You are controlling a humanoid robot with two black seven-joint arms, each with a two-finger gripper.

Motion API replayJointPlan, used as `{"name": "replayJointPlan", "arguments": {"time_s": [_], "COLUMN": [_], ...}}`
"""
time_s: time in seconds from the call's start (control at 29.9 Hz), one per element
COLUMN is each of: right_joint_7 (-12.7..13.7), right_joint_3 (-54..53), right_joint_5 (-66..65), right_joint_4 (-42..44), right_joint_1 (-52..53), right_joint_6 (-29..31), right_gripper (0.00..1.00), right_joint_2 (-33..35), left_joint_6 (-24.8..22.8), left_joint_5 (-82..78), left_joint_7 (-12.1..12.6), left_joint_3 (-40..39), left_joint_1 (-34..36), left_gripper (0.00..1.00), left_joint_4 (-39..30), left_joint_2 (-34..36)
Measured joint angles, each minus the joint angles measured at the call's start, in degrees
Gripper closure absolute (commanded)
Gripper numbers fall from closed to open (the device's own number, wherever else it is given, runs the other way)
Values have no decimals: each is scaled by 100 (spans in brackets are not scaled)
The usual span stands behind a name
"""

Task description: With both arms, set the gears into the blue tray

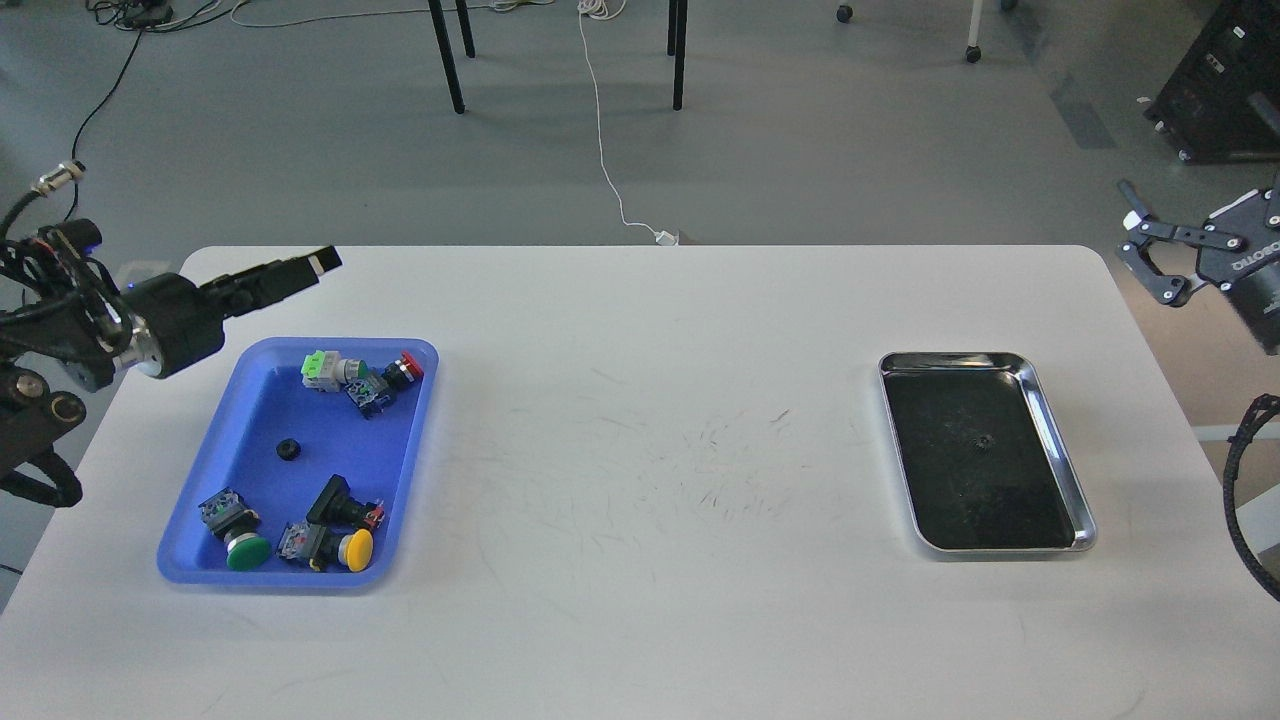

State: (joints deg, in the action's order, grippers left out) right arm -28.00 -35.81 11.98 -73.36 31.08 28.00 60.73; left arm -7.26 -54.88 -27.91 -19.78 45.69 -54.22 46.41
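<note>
The blue tray (262, 400) lies at the table's left. One small black gear (289, 449) rests on its floor, near the middle. The steel tray (1062, 445) at the right is empty. My left gripper (318, 264) hovers over the table just behind the blue tray. It is seen side-on as one dark bar, so its fingers cannot be told apart. My right gripper (1185, 185) is raised beyond the table's right edge and is open and empty. One finger (1132, 205) shows clearly, and the rest is cut by the frame edge.
Several coloured push-button switches share the blue tray: a green-white one (322, 368), a red one (405, 368), a green cap (247, 551) and a yellow cap (357, 548). Chair legs and cables stand on the floor behind the table.
</note>
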Motion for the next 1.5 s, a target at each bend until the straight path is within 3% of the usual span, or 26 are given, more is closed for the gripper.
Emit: {"name": "replayJointPlan", "arguments": {"time_s": [0.17,0.27,0.37,0.57,0.7,1.1,1.3,1.5], "right_joint_7": [0,0,126,290,294,353,364,310], "right_joint_3": [29,104,413,1666,2582,4811,6106,6611], "right_joint_5": [-1119,-1875,-2740,-4165,-4688,-7439,-8610,-9632], "right_joint_4": [36,42,40,234,753,1556,1712,2277], "right_joint_1": [570,997,1512,2848,3630,4385,4622,4409], "right_joint_6": [0,0,2,2,2,-335,-391,-778], "right_gripper": [2,2,2,2,2,4,8,26], "right_joint_2": [565,728,734,378,-269,-1864,-2232,-2309], "left_joint_6": [-607,-715,-744,-828,-940,-1030,-1035,-1040], "left_joint_5": [2971,4517,5190,5459,5684,5941,5986,5989], "left_joint_7": [489,825,951,979,988,988,974,957], "left_joint_3": [-202,-503,-873,-1607,-1841,-1899,-1914,-1916], "left_joint_1": [499,569,574,541,529,418,418,400], "left_gripper": [2,2,2,2,2,2,2,2], "left_joint_4": [56,75,156,660,1178,1319,1273,1263], "left_joint_2": [-500,-784,-1106,-1950,-2461,-2574,-2560,-2540]}}
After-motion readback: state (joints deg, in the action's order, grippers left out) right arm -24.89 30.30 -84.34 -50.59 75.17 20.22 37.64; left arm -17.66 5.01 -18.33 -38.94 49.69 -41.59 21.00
